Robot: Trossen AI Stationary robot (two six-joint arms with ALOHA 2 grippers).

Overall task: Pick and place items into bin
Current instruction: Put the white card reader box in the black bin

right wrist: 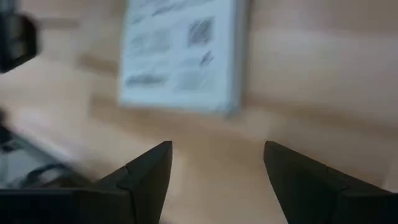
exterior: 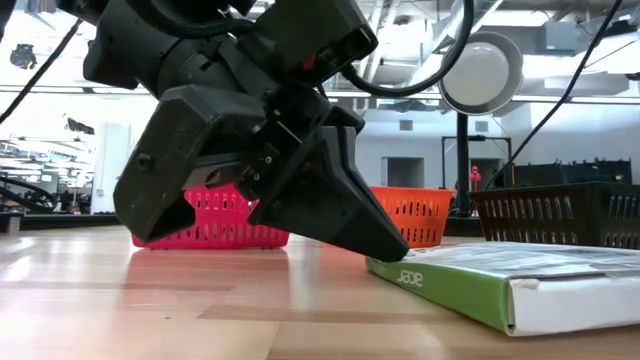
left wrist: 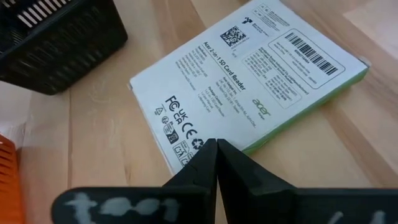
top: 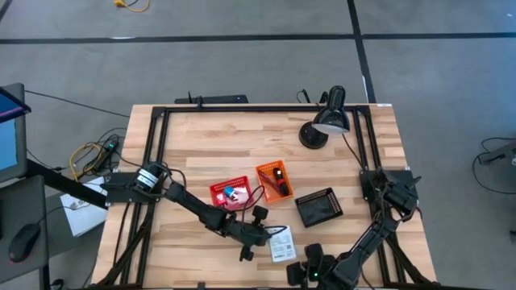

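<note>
The white printed card (left wrist: 249, 81), a flat box with a green side, lies flat on the table near its near edge (top: 280, 244). My left gripper (left wrist: 216, 148) is shut, with its tips at one edge of the card; the low view shows it slanting down onto that end (exterior: 385, 248). My right gripper (right wrist: 217, 149) is open just right of the card (top: 305, 262) and touches nothing; the card (right wrist: 180, 56) lies ahead of it. A blue cube (top: 230, 193) and a pale pink cube (top: 239, 193) sit in the red bin (top: 218, 188). A black thing and a dark red stick (top: 278, 179) lie in the orange bin (top: 264, 171). My left gripper meets the card with its shut fingertips (left wrist: 208, 155) at the edge by the printed marks (left wrist: 186, 146), near one corner. The fingers slant down from the table's left. The card stays flat on the table. Whether they press on its top or only its edge, I cannot tell.
A black bin (top: 318, 207) stands right of the orange bin, just beyond the card. The black desk lamp (top: 326, 121) stands at the far right of the table. Bare wood lies toward the far edge and at the near left.
</note>
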